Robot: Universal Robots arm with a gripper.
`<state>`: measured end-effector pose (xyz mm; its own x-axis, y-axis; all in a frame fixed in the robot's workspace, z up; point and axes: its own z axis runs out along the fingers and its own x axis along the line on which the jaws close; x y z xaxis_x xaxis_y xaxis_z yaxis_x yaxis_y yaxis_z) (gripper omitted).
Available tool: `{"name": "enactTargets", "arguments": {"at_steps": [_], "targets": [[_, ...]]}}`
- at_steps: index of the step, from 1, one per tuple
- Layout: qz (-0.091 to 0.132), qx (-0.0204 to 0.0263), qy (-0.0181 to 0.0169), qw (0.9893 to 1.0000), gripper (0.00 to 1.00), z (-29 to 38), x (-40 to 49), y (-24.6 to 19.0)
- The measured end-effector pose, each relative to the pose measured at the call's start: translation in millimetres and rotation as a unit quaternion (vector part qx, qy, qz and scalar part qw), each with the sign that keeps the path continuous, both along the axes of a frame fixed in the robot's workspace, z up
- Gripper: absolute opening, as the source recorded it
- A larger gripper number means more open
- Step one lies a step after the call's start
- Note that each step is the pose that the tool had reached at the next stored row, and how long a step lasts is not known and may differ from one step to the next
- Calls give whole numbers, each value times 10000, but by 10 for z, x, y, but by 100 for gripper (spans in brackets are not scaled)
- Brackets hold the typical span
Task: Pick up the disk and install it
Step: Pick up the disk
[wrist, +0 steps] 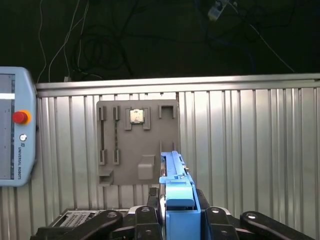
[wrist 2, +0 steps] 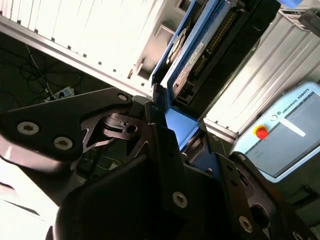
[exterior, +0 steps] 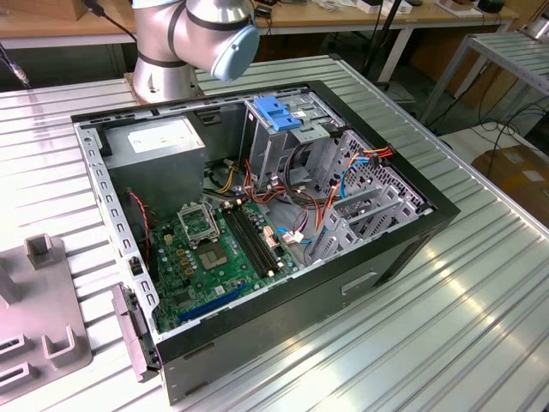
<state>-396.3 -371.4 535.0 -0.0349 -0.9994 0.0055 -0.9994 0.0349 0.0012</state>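
Nearest the cameras, the gripper [wrist: 176, 200] has its jaws drawn in narrow on the disk [wrist: 175, 172]. It holds the disk by one end at the blue carrier, so the rest juts out free. The second wrist view shows the disk's dark circuit-board side and its blue rails. By my judgement the disk hangs clear of the desk [wrist: 250, 150], with the grey fixture plate [wrist: 137, 145] lying flat beyond it. A small square part [wrist: 136, 116] sits in a recess on the side of the plate away from the disk. Near the plate, at the desk's edge, lies a teach pendant [wrist: 15, 130] with a red stop button. Just beside the plate, on the exterior view's right of it, stands the open computer case [exterior: 257, 215]. Its drive cage [exterior: 279, 116], blue handle on top, is toward the side of the case farthest from the plate, and loose cables [exterior: 322, 184] crowd next to it. The risks lie there. With so much of the disk overhanging the grip, a knock against the case wall could tilt or slide it in the jaws. Rails out of line with the cage would jam, and a cable caught ahead of the disk could be pushed in with it. As for writing, the pendant bears a line of print along its rim and the power-supply box [exterior: 163, 142] a white label, whose print is too small to make out.
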Motion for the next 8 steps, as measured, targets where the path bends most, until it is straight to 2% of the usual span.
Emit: {"name": "enactTargets", "arguments": {"at_steps": [8], "targets": [[0,0,-1,10000,37,-2,218,0]]}}
